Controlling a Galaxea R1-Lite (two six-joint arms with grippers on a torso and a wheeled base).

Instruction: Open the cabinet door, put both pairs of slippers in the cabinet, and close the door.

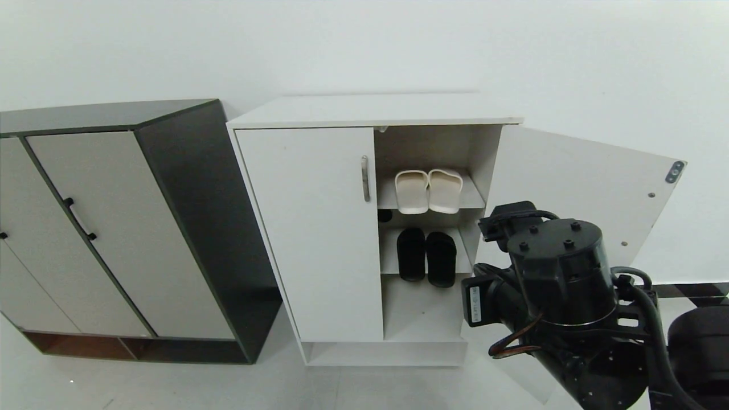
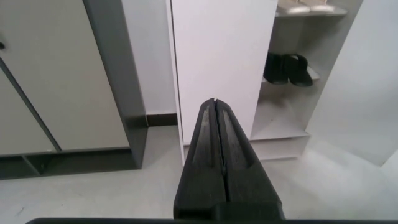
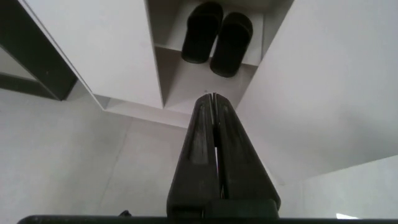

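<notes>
Head view: we see cream rubber slippers (image 1: 428,191) on the upper shelf (image 1: 474,198) of the white cabinet (image 1: 310,228), black rubber slippers (image 1: 427,256) one shelf down. Only its white door (image 1: 575,182), standing open, is left to close. Left pincer (image 2: 214,106) and right pincer (image 3: 213,99) are pressed closed, empty.

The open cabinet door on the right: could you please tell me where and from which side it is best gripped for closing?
The open door is swung out to the robot's right, inner face showing. It is probably best taken at its free edge, farthest from the hinges at the white cabinet, with the right gripper coming round from the robot's right, behind that edge.
</notes>
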